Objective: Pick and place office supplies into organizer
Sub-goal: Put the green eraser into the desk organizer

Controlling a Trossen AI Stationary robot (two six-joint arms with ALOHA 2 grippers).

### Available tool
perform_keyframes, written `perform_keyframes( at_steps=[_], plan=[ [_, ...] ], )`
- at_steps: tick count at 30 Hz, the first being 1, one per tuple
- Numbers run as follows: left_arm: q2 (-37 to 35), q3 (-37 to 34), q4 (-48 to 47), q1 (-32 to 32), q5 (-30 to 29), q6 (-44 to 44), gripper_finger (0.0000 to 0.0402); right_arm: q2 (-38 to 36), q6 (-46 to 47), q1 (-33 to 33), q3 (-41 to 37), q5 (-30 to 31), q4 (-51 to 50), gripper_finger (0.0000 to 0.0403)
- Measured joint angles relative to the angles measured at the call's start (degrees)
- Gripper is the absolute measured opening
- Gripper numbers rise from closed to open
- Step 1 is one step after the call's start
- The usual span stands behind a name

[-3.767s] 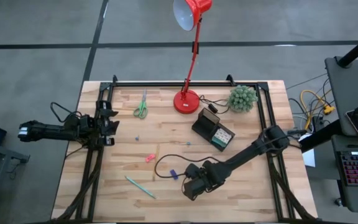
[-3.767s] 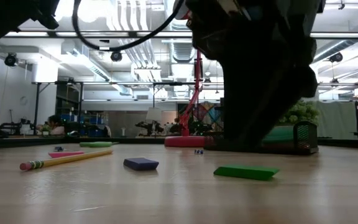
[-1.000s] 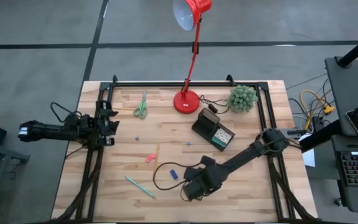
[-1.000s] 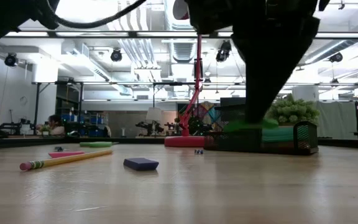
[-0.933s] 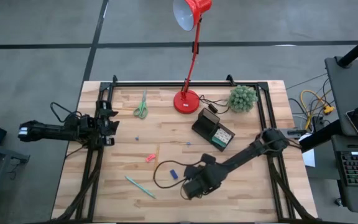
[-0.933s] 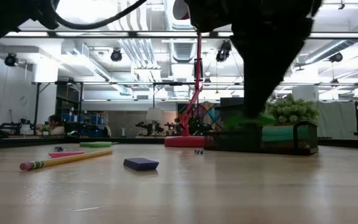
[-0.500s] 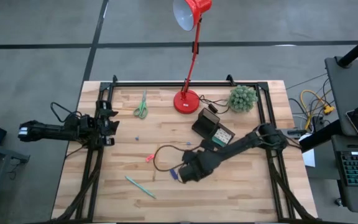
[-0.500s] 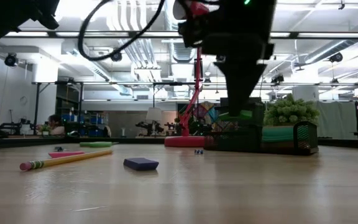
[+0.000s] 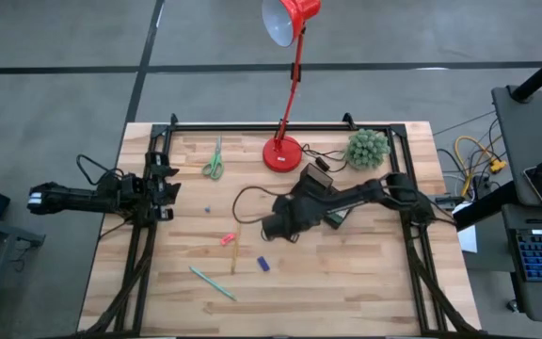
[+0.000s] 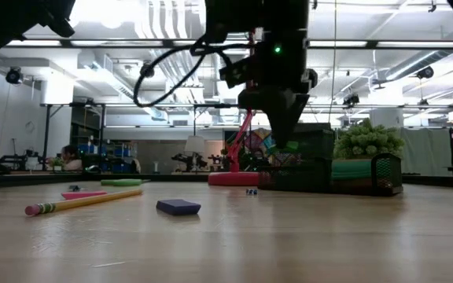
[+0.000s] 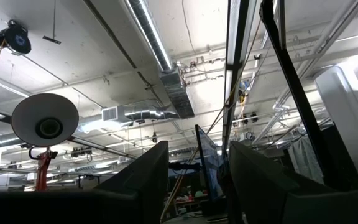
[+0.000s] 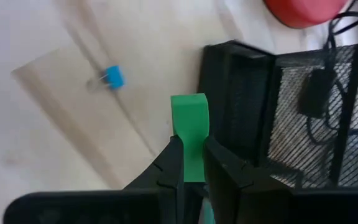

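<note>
My right gripper [image 9: 276,227] hangs over the middle of the table, shut on a small flat green piece [image 12: 189,115]. The black mesh organizer [image 12: 278,93] stands just beyond it and to one side, partly under the arm in the high view [image 9: 335,205]. On the table lie the green-handled scissors [image 9: 214,162], a pink piece [image 9: 228,239], the yellow pencil [image 9: 234,254], a blue piece [image 9: 263,265] and the teal pen [image 9: 213,282]. My left gripper [image 11: 194,186] waits open at the table's left edge, pointing up at the ceiling. My right gripper pinches the green piece by its two long sides at one end [image 12: 189,163], between the two fingers. The piece runs along the fingers, and its other end [image 12: 189,102] sticks out past the fingertips. It is lifted clear of the table [image 10: 289,146].
The red lamp's base [image 9: 282,153] and the green ball plant [image 9: 366,148] stand behind the organizer, with black cables around them. A tiny blue piece [image 12: 112,78] lies on the wood near the organizer. Bare wood lies along the near edge.
My right gripper has closed on the green piece and carried it from the near middle of the table toward the far edge and the organizer. The piece lay on the table before and is now clear of it.
</note>
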Motion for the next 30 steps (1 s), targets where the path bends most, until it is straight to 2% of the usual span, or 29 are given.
perform_keyframes(
  at_steps=[14,30],
  plan=[
    [0.0,0.0,0.0,0.0,0.0,0.0,0.0156,0.8,0.6,-6.1,-0.3,1.9,0.4,0.0042],
    [0.0,0.0,0.0,0.0,0.0,0.1,0.0156,0.9,0.6,-8.2,-1.3,4.4,0.7,0.0042]
  ],
)
